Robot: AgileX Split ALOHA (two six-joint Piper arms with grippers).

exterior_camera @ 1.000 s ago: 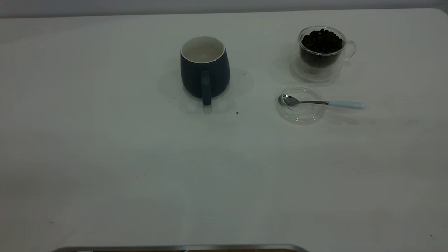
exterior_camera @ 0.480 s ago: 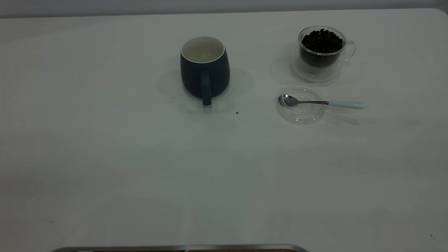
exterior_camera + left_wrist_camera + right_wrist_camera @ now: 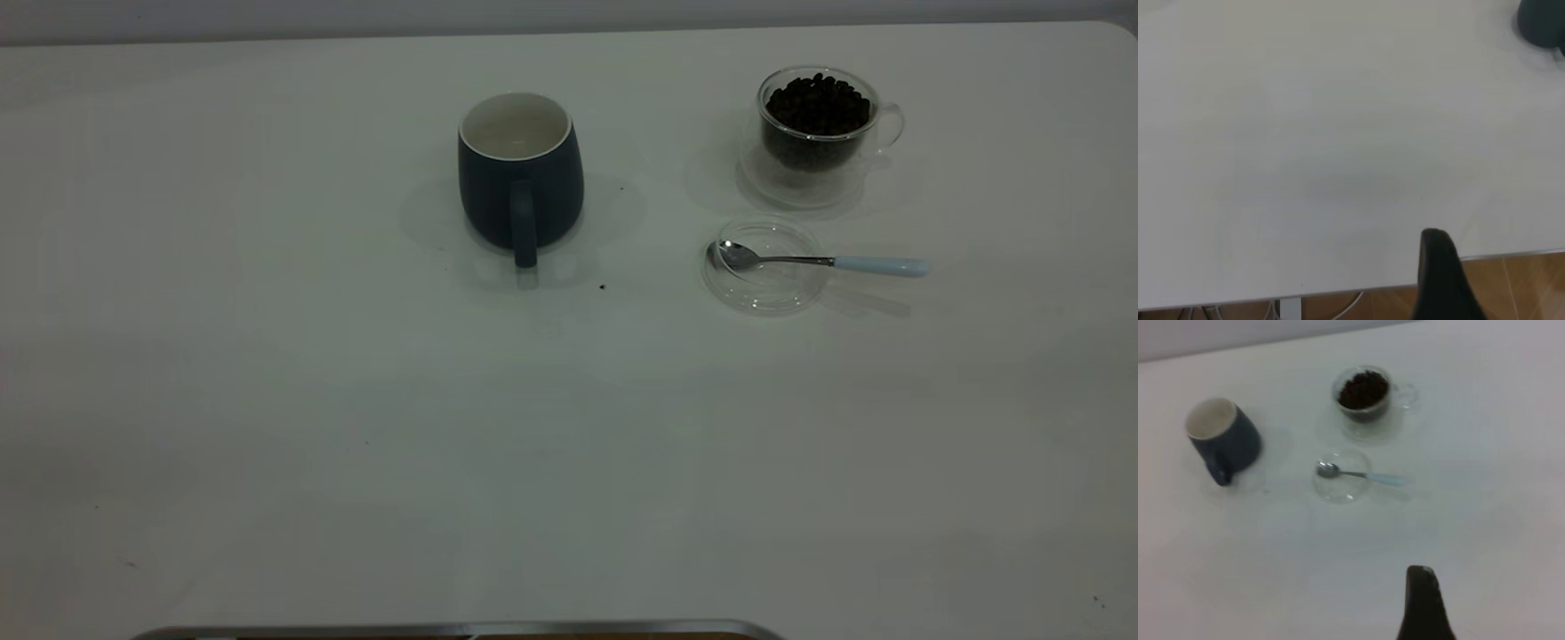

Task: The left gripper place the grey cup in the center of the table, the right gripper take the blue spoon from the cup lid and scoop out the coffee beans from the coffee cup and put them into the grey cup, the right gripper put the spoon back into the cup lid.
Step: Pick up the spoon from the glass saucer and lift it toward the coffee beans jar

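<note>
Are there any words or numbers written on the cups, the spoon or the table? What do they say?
None: no words, numbers or signs can be read anywhere.
Grey cup: plain, no print.
Glass coffee cup: clear, only coffee beans inside.
Blue spoon and clear cup lid: no marks.
Table: only a few tiny dark specks, not letters.
</note>
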